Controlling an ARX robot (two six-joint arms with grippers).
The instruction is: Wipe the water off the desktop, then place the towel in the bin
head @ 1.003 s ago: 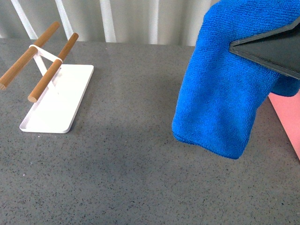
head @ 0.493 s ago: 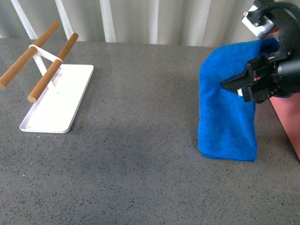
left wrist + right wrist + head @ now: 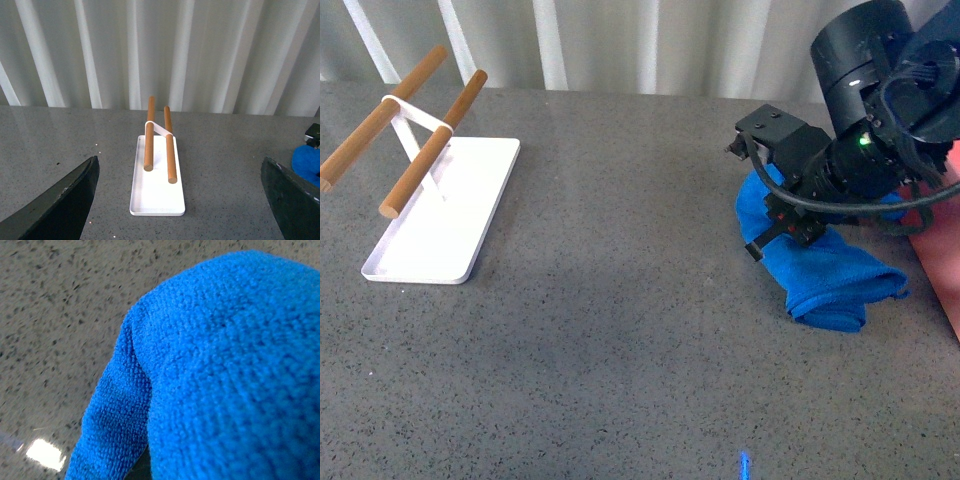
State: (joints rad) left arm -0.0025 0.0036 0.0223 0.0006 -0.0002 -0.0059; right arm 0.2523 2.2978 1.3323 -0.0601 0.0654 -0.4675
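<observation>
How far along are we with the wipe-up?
Done: the towel is down on the desktop. In hand: the right gripper presses it there, beside the bin; wiping looks underway, though no water shows. Left: finishing the wipe, then dropping the towel in the bin.

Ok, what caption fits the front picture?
Right arm over the blue towel lying bunched on the speckled desktop, white rack far left.

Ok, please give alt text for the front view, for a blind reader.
The right arm reaches down onto a crumpled blue towel on the grey desktop. A white rack with wooden bars stands left; the pink bin shows at right.
</observation>
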